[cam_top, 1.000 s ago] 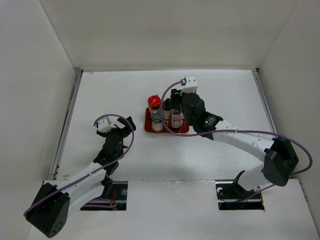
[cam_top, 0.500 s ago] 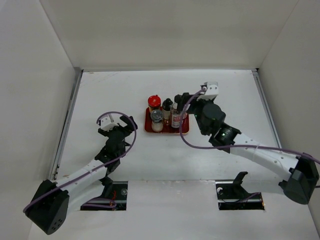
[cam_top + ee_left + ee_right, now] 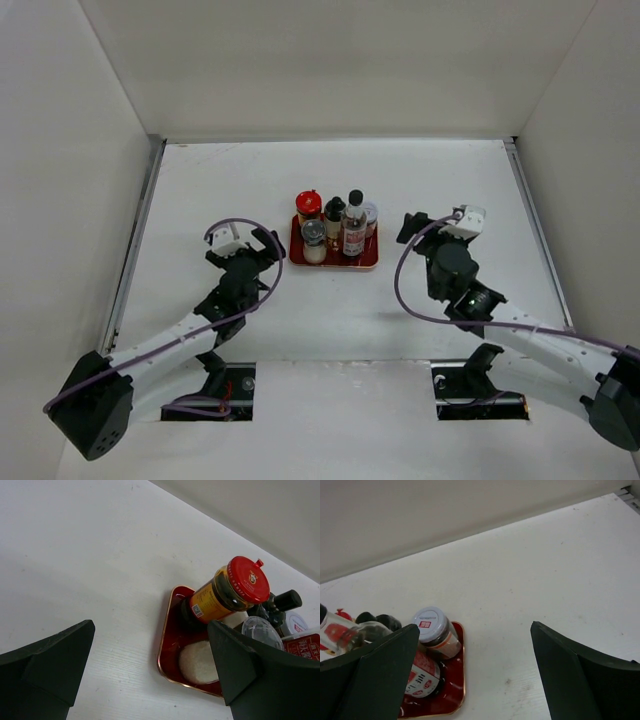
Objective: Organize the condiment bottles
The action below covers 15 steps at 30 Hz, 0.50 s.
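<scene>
All five condiment bottles stand upright on the red tray (image 3: 369,262). The red-capped jar (image 3: 309,205) is at the back left and the small dark bottle (image 3: 334,210) beside it. The pale-lidded jar (image 3: 370,213) is at the back right. The grey-lidded shaker (image 3: 314,238) is at the front left and the tall black-capped bottle (image 3: 354,226) at the front right. My left gripper (image 3: 268,250) is open and empty, left of the tray. My right gripper (image 3: 414,228) is open and empty, right of the tray. The left wrist view shows the red-capped jar (image 3: 235,587) and the tray rim (image 3: 164,652). The right wrist view shows the pale-lidded jar (image 3: 434,627) and the tall bottle (image 3: 417,677).
White walls enclose the table on the left, back and right. A metal rail (image 3: 135,240) runs along the left edge. Two dark base openings (image 3: 480,390) sit at the near edge.
My right arm has drawn back from over the tray to the right and nearer its base, with nothing in its open jaws. My left gripper has moved slightly toward the tray.
</scene>
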Each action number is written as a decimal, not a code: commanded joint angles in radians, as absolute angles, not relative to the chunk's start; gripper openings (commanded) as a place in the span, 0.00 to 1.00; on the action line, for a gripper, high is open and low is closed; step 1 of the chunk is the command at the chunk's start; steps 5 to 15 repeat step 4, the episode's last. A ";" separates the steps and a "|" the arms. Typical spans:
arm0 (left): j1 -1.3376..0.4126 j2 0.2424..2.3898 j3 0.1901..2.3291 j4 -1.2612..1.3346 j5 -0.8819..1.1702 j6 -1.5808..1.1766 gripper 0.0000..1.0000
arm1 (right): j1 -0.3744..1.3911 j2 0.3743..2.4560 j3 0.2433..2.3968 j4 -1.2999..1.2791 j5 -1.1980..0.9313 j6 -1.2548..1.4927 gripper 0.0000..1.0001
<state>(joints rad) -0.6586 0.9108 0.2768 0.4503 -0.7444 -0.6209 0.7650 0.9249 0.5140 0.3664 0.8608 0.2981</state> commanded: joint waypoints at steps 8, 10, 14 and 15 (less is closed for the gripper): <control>-0.685 0.936 0.362 0.408 -0.778 -0.620 1.00 | 0.716 0.864 0.463 0.390 0.894 0.379 1.00; -0.685 0.936 0.362 0.408 -0.778 -0.620 1.00 | 0.716 0.864 0.463 0.390 0.894 0.379 1.00; -0.685 0.936 0.362 0.408 -0.778 -0.620 1.00 | 0.716 0.864 0.463 0.390 0.894 0.379 1.00; -0.685 0.936 0.362 0.408 -0.778 -0.620 1.00 | 0.716 0.864 0.463 0.390 0.894 0.379 1.00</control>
